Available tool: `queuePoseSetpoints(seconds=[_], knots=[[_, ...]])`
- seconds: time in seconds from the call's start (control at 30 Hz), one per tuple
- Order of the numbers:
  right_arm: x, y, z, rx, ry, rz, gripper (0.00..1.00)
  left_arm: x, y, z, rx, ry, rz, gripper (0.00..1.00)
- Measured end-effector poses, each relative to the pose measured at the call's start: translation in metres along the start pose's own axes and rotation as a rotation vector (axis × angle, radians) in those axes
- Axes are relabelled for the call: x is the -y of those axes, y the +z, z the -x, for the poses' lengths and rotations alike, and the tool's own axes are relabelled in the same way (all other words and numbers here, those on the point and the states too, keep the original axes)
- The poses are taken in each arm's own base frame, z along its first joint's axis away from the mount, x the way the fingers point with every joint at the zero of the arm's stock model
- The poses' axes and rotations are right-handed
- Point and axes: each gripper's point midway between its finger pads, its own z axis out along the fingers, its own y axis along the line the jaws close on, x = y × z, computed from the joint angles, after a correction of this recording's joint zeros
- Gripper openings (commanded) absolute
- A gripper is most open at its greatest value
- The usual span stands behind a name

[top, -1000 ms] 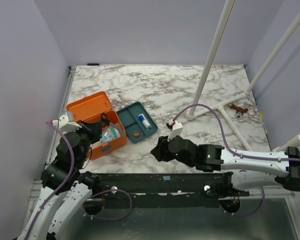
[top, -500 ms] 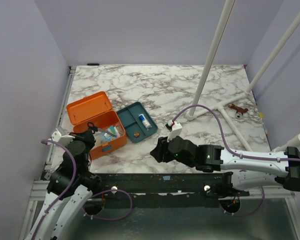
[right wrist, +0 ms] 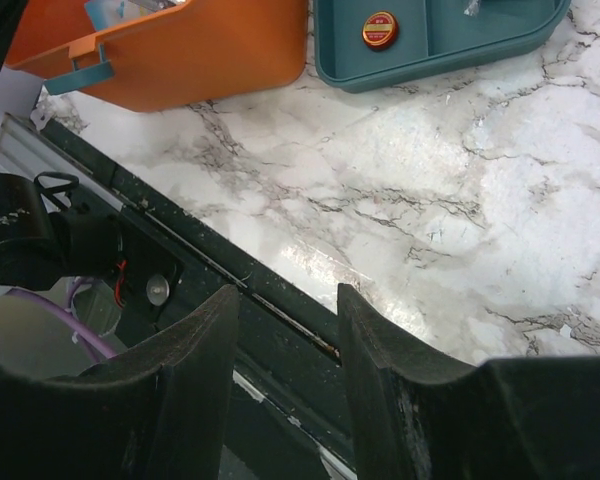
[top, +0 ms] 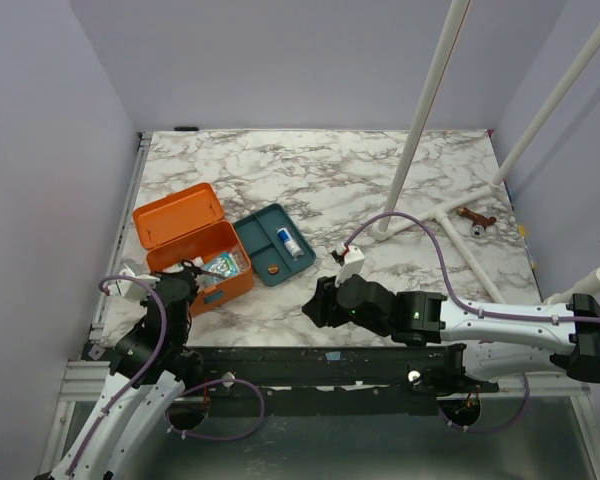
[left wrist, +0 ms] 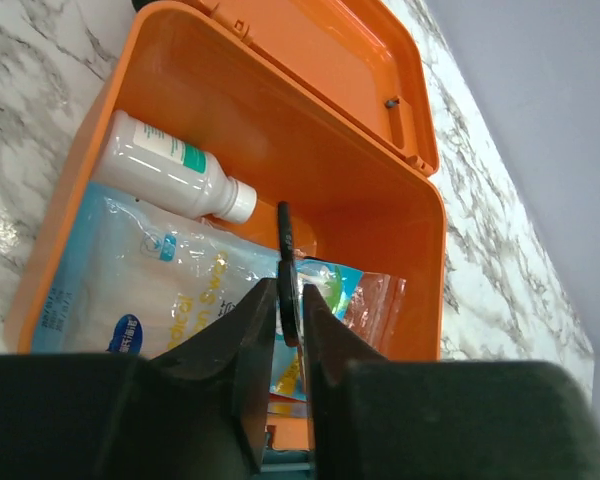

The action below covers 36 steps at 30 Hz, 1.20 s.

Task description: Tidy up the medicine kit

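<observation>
The orange medicine kit [top: 180, 215] stands open at the table's left, lid tilted back. In the left wrist view its inside wall [left wrist: 360, 200] encloses a white bottle [left wrist: 170, 170], a swab packet [left wrist: 130, 290] and a clear bag. My left gripper [left wrist: 290, 300] is shut on a thin black item [left wrist: 284, 240] seen edge-on, just above the kit's near end [top: 192, 272]. My right gripper [right wrist: 288, 300] is open and empty over the table's near edge [top: 315, 300]. The kit's front wall [right wrist: 200, 50] shows in the right wrist view.
A dark teal tray [top: 263, 232] lies right of the kit, holding a small blue-capped bottle [top: 293, 243] and a red round tin [right wrist: 380, 28]. White pipes [top: 420, 120] stand at the right, a rusty fitting [top: 475, 217] beside them. A black rail [top: 320, 365] runs along the near edge.
My left arm has drawn back toward the near-left edge, its gripper moving from over the kit's middle to its near end with the black item. The right arm has barely moved.
</observation>
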Motion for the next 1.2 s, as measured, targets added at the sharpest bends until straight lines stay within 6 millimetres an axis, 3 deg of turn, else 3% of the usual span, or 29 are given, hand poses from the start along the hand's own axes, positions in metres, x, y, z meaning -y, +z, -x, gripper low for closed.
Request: queuePoseSetpoints(seconds=[0.07,0.1,0.13,0.17,0.27,0.6,1.0,1.2], knots=[[0.0,0.0,0.0,0.0,0.0,0.001,0.48,-0.003,0.0,-0.002,-0.004,-0.002,0.008,0.48],[0.0,0.0,0.0,0.001,0.001,0.001,0.48,-0.004,0.0,-0.002,-0.004,-0.004,0.01,0.64],[0.0,0.0,0.0,0.001,0.0,0.001,0.48,-0.006,-0.001,-0.002,-0.005,-0.007,0.011,0.95],[0.0,0.0,0.0,0.001,0.001,0.002,0.48,-0.007,-0.002,-0.002,-0.006,-0.011,0.013,0.98],[0.0,0.0,0.0,0.002,0.001,0.002,0.48,0.005,-0.008,0.009,0.013,-0.059,-0.034,0.98],[0.003,0.007,-0.004,-0.015,-0.015,-0.031,0.48,-0.006,-0.026,0.019,0.006,-0.001,-0.04,0.98],[0.003,0.029,0.008,-0.003,-0.134,-0.132,0.53,0.029,-0.056,0.043,-0.033,0.144,-0.182,0.98],[0.015,0.046,0.024,-0.003,-0.203,-0.185,0.54,0.046,-0.069,0.053,-0.059,0.239,-0.234,0.98]])
